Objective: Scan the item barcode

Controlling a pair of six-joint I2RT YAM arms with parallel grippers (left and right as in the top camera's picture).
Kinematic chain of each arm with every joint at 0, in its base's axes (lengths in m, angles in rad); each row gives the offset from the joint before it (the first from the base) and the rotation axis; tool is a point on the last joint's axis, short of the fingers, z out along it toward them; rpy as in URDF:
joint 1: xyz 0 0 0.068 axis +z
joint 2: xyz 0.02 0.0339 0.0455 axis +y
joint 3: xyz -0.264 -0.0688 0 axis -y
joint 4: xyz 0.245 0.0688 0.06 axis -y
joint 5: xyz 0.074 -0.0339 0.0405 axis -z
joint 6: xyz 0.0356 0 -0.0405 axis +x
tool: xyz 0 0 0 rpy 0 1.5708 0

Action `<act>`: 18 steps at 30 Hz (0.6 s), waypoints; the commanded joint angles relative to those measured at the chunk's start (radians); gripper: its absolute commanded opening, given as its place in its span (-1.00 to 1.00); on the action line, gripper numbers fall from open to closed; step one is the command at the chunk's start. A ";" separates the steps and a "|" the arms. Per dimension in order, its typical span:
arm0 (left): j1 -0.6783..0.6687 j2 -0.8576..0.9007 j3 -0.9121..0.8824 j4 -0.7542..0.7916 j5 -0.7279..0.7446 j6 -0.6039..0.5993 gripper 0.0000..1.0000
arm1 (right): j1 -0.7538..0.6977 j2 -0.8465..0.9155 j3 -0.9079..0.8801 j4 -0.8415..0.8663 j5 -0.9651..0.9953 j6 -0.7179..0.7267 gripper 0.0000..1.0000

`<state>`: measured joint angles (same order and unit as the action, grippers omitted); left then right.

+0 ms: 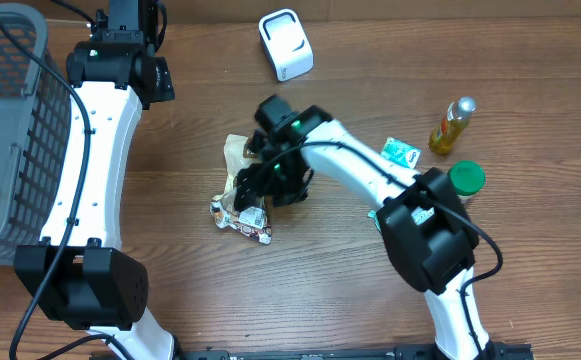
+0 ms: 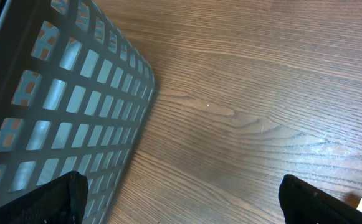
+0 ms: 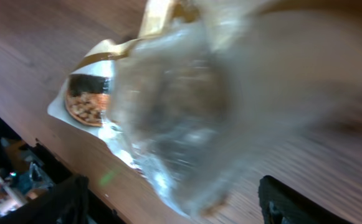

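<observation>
Bare wood is lying open all around the snack packet (image 1: 242, 212), which is sitting near the middle of the tabletop (image 1: 370, 60). It is well apart from the basket (image 1: 10, 120) filling the left edge and from the white scanner (image 1: 285, 45) standing toward the far edge. On the right, a small sachet (image 1: 400, 152), a green lid (image 1: 465, 178) and a yellow bottle (image 1: 452, 125) are narrowing the room beside the right arm (image 1: 360, 165).

That arm is reaching from the near edge across to the centre. The right hand (image 1: 260, 185) is hanging directly over the packet with its fingers (image 3: 286, 202) spread, and whether they are touching the film is too blurred to tell. The left arm (image 1: 100, 130) is stretching along the basket to the far-left corner. The left hand (image 2: 184, 202) is spread wide above bare wood just beside the basket wall.

The packet is showing crinkled, glossy clear film with a printed end picturing brown food. The basket is grey plastic pierced by a grid of square holes. The tabletop is showing brown wood grain, and the scanner is looking smooth and rounded.
</observation>
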<state>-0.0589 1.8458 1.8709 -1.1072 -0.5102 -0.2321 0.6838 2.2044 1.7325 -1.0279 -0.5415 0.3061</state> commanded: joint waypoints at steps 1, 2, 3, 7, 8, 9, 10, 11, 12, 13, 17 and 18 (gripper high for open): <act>-0.005 -0.019 0.016 0.001 -0.013 0.008 0.99 | 0.084 -0.005 0.002 0.043 0.017 0.097 0.73; -0.005 -0.019 0.016 0.001 -0.013 0.008 0.99 | 0.097 -0.005 0.002 0.055 0.017 0.111 0.74; -0.005 -0.019 0.016 0.001 -0.013 0.008 0.99 | 0.109 -0.005 0.002 0.070 0.017 0.118 0.76; -0.005 -0.019 0.016 0.001 -0.013 0.008 0.99 | 0.175 -0.005 0.002 0.167 0.026 0.144 0.91; -0.005 -0.019 0.016 0.001 -0.013 0.008 0.99 | 0.179 -0.005 0.004 0.166 0.032 0.143 0.93; -0.005 -0.019 0.016 0.001 -0.013 0.008 0.99 | 0.179 -0.005 0.010 0.160 0.032 0.143 0.93; -0.005 -0.019 0.016 0.001 -0.013 0.008 0.99 | 0.178 -0.005 0.026 0.141 0.023 0.143 0.93; -0.005 -0.018 0.016 0.001 -0.013 0.008 0.99 | 0.171 -0.010 0.056 0.100 0.013 0.143 0.93; -0.005 -0.019 0.016 0.001 -0.013 0.008 0.99 | 0.166 -0.018 0.083 0.063 0.013 0.135 0.93; -0.005 -0.019 0.016 0.001 -0.013 0.008 0.99 | 0.159 -0.031 0.126 0.005 0.018 0.099 0.93; -0.005 -0.019 0.016 0.001 -0.013 0.008 0.99 | 0.126 -0.068 0.252 -0.177 0.179 0.036 0.99; -0.005 -0.019 0.016 0.001 -0.013 0.008 0.99 | 0.109 -0.076 0.279 -0.206 0.247 0.036 1.00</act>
<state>-0.0589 1.8458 1.8709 -1.1076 -0.5102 -0.2321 0.8314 2.1960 1.9282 -1.1892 -0.4568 0.3832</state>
